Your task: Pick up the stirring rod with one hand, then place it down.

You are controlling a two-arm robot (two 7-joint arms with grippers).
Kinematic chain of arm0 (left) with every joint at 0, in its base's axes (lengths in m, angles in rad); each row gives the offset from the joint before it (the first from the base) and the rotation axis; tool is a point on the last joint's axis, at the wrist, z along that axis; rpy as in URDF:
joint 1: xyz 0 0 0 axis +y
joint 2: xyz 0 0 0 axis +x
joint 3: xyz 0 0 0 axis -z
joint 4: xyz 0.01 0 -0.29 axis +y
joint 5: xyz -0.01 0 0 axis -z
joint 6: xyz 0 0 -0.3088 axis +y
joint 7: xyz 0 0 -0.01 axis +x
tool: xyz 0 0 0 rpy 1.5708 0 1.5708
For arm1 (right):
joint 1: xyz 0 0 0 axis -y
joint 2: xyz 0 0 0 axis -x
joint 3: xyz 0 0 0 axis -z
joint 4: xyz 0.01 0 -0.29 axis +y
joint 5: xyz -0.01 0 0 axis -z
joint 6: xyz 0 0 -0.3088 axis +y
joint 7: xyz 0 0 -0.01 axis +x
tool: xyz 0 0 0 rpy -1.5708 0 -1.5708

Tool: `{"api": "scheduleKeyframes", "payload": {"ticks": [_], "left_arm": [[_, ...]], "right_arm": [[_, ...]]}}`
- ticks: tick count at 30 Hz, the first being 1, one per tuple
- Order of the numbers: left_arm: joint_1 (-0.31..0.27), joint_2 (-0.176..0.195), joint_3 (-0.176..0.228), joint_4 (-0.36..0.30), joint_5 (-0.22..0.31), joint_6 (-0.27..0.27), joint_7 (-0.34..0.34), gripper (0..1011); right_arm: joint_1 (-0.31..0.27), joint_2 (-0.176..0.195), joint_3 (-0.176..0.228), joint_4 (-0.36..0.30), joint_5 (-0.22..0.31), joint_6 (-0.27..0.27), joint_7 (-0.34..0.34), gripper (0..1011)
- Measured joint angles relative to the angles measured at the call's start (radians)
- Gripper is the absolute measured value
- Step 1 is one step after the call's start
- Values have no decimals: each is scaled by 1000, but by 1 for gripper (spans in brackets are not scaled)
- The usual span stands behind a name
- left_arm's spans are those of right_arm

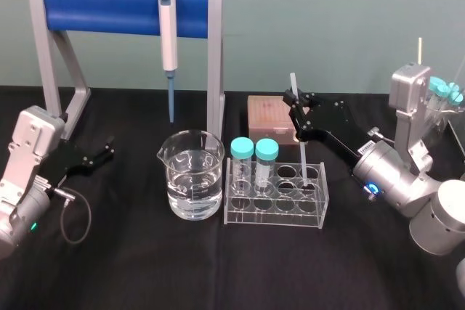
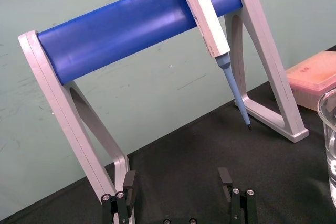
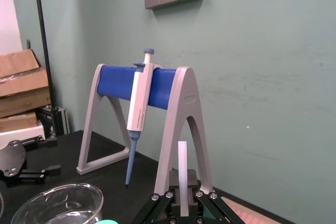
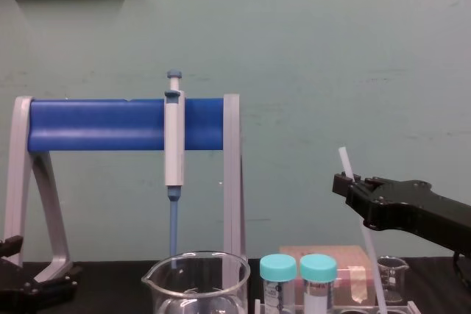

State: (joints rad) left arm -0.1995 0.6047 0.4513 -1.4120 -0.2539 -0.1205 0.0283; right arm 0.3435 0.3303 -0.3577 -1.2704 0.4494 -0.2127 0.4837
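Where the head view looks down, the right claw (image 1: 296,101) pinches the stirring rod (image 1: 302,156) near its top, lower end at the clear rack (image 1: 276,212) on the desk (image 1: 131,266). Chest view reveals the rod's tilt. Left wrist view shows the left claw (image 2: 177,184) spread, facing the blue stand (image 2: 131,30).

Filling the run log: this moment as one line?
right gripper: shut on stirring rod | near upright, lower end in tube rack | left gripper: open, parked left
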Motion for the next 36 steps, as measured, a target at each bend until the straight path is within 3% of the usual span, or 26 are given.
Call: {"api": "scheduleKeyframes", "payload": {"ticks": [9, 21, 30, 36], "left_arm": [[0, 0, 0, 0, 0, 0, 0, 1000], [0, 0, 0, 0, 0, 0, 0, 1000], [0, 0, 0, 0, 0, 0, 0, 1000], [0, 0, 0, 0, 0, 0, 0, 1000]], "right_arm": [[-37, -12, 41, -34, -16, -66, -1, 73], [-78, 0, 135, -193, 43, -90, 2, 73], [-110, 21, 185, -265, 32, -74, -39, 73], [-123, 29, 195, -273, 19, -52, -51, 73]]}}
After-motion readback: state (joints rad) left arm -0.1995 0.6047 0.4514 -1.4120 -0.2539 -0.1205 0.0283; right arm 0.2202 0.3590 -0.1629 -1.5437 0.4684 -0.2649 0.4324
